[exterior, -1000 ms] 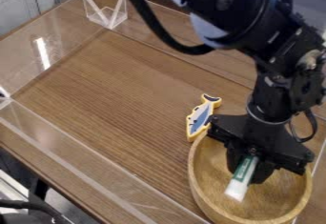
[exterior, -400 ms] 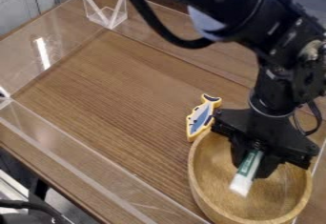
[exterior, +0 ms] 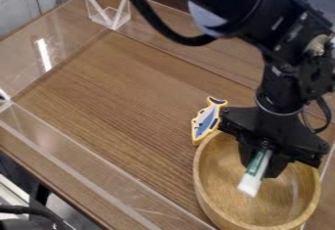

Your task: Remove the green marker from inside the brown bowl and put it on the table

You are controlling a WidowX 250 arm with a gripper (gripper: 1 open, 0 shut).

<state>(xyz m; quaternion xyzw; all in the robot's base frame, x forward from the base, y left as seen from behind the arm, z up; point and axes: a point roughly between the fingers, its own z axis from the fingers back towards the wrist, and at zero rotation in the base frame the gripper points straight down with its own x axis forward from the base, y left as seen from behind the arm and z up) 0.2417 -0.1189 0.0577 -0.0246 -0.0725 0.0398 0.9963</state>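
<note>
The green marker (exterior: 254, 172) is gripped in the black pincer (exterior: 265, 156), tilted, its white end pointing down inside the brown bowl (exterior: 232, 202). The bowl sits on the table (exterior: 124, 102). Just beside its rim lies a blue-and-yellow fish-shaped toy (exterior: 207, 118). Clear acrylic walls (exterior: 66, 165) edge the tabletop.
</note>
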